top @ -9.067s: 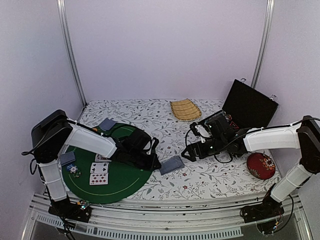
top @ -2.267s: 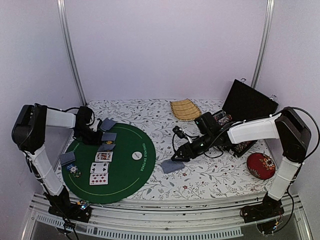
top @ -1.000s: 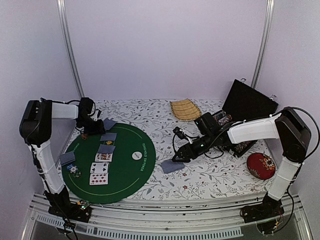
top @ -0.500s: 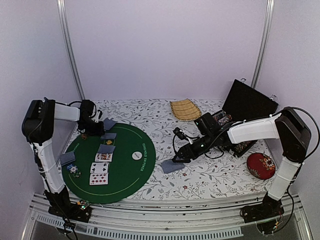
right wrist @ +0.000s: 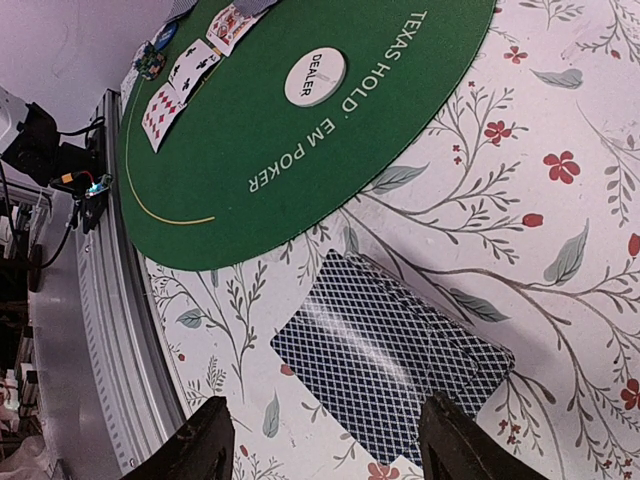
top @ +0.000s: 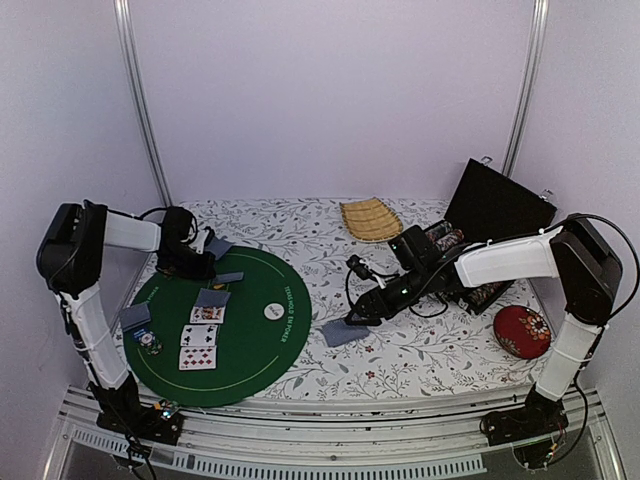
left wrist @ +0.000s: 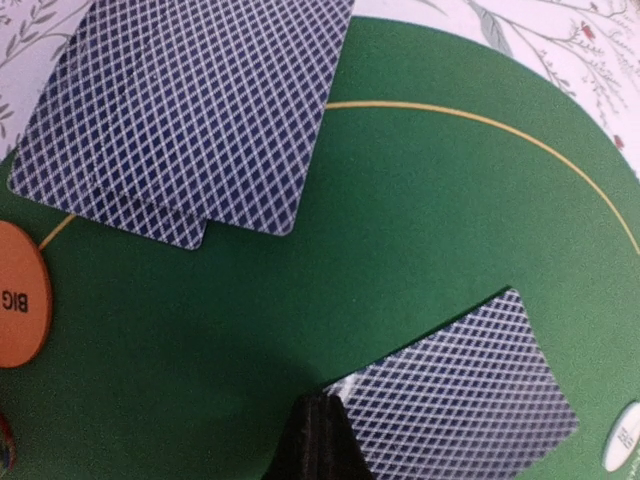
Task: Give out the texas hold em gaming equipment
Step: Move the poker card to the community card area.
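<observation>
My left claw pinches 1 face-down card tight so I can deal it on the green mat, & my right claw hangs part open over the deck, rdy for more.

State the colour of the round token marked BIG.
The token is orange with dark lettering, clearest in the left wrist view.

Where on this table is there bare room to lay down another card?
The green mat is bare on its near right, between the dealer button, the face-up cards and its near rim. The floral cloth is bare between the deck and the red cushion. Crowded: the mat's left, with chips and the face-down card in the left gripper.
</observation>
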Controlling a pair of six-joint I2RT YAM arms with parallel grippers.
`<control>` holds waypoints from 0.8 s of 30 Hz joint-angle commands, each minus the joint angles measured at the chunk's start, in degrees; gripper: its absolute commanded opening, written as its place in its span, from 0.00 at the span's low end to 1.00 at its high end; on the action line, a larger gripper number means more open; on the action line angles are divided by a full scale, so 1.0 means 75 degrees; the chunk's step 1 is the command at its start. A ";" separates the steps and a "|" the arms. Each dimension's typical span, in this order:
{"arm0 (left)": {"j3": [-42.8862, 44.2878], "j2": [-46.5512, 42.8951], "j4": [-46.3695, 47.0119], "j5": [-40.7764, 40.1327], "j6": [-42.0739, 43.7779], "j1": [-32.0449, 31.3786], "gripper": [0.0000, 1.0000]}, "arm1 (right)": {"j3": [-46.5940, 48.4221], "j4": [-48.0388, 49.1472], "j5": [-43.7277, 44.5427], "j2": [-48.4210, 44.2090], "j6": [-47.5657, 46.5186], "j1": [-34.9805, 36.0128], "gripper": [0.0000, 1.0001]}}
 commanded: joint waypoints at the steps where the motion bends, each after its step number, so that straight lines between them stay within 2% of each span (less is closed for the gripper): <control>1: -0.0264 -0.0172 -0.0007 -0.0334 0.0252 -0.0051 0.01 | 0.0181 -0.0031 -0.0011 -0.0053 -0.0111 -0.0050 0.66; 4: -0.0122 -0.0104 -0.0076 -0.0790 0.0299 -0.0060 0.00 | 0.0204 -0.0061 -0.0011 -0.0041 -0.0129 -0.0051 0.66; 18: -0.0115 -0.0425 0.0101 -0.1461 0.0957 -0.0084 0.00 | 0.0250 -0.0100 -0.0022 0.0012 -0.0100 -0.0057 0.66; 24: -0.0182 -0.0468 0.0351 -0.1111 0.1173 -0.0116 0.00 | 0.0279 -0.0121 -0.0047 0.0006 -0.0109 -0.0051 0.66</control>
